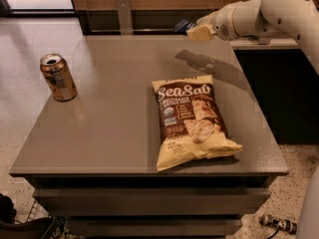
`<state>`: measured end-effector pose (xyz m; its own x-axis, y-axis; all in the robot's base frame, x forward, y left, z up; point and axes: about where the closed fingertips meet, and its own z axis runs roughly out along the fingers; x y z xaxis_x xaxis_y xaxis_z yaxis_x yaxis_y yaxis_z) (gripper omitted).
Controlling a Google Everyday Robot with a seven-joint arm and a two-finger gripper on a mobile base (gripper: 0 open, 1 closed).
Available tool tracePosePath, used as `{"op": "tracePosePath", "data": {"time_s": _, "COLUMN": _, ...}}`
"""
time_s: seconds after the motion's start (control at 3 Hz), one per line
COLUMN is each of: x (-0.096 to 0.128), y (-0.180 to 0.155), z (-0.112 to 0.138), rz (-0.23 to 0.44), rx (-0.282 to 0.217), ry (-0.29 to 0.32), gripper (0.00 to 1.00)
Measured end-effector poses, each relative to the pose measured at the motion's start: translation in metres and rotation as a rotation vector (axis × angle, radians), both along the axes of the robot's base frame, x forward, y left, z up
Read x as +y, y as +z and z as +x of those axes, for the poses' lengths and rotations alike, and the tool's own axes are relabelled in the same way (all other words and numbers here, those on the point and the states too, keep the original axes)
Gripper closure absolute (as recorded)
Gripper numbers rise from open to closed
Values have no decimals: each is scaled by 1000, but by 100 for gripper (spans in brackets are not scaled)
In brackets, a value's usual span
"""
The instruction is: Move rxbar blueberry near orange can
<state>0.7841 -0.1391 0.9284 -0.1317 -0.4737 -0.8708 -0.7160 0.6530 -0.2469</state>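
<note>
Half of the job looks done, by my reckoning: my gripper (193, 31) hangs above the far right corner of the bench (114, 133), and its jaws are pinched narrow on the rxbar blueberry (182, 25), whose dark blue end pokes out past the tips on their left side. The bar is clear of the bench top, with a shadow lying on the surface just below the jaws. What is left is the carry and the setting-down. The orange can (58, 77) stands upright well apart from the jaws, far off to their left, lower and nearer the camera, close to the bench's left edge, with nothing beside it. The chip bag (192, 121) lies flat below the jaws and nearer the camera. I judge that a straight run from the jaws to the can would pass beyond its far left corner rather than over it. The bar must be released close to the can without toppling it.
</note>
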Motion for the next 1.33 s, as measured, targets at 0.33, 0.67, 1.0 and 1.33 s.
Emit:
{"op": "tracePosePath", "data": {"time_s": 0.33, "x": 16, "y": 20, "z": -14, "rz": -35, "rx": -17, "ry": 8, "gripper": 100}}
{"op": "tracePosePath", "data": {"time_s": 0.67, "x": 35, "y": 38, "z": -34, "rz": -53, "rx": -36, "ry": 13, "gripper": 100}}
{"op": "tracePosePath", "data": {"time_s": 1.0, "x": 51, "y": 53, "z": -54, "rz": -52, "rx": -61, "ry": 20, "gripper": 100}}
{"op": "tracePosePath", "data": {"time_s": 1.33, "x": 84, "y": 65, "z": -85, "rz": -28, "rx": -95, "ry": 76, "gripper": 100}}
